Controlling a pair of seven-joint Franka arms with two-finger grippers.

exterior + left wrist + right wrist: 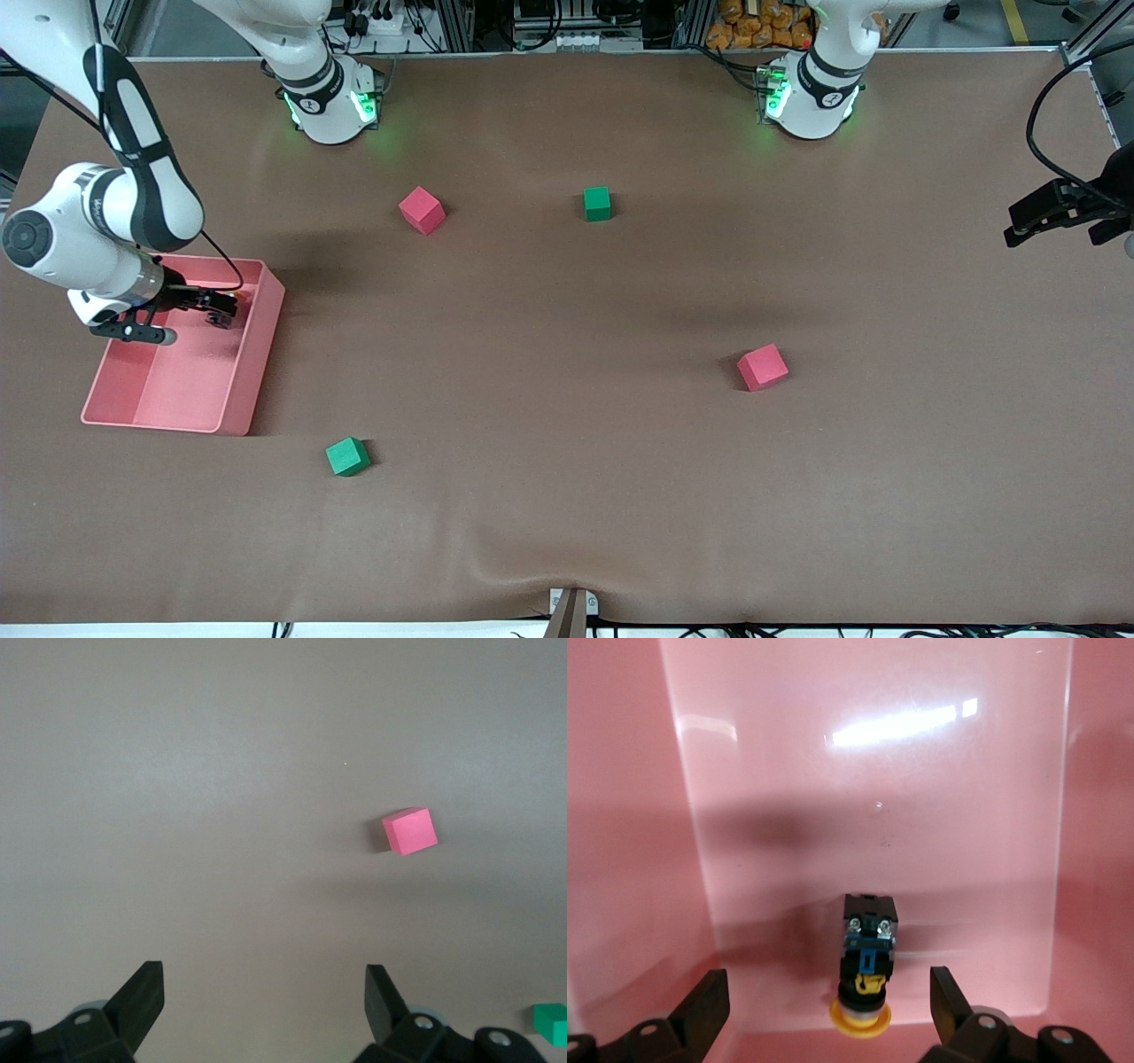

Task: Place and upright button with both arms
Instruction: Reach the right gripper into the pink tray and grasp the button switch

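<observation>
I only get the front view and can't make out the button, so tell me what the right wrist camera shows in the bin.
Observer: The button lies on its side on the floor of the pink bin, orange cap toward the wrist camera.
Operator: Report the right gripper's fingers.
Observer: The right gripper is open, one finger on either side of the button, not touching it.
Operator: Now the left gripper.
Observer: The left gripper is open over bare table; its camera shows a red cube.
</observation>
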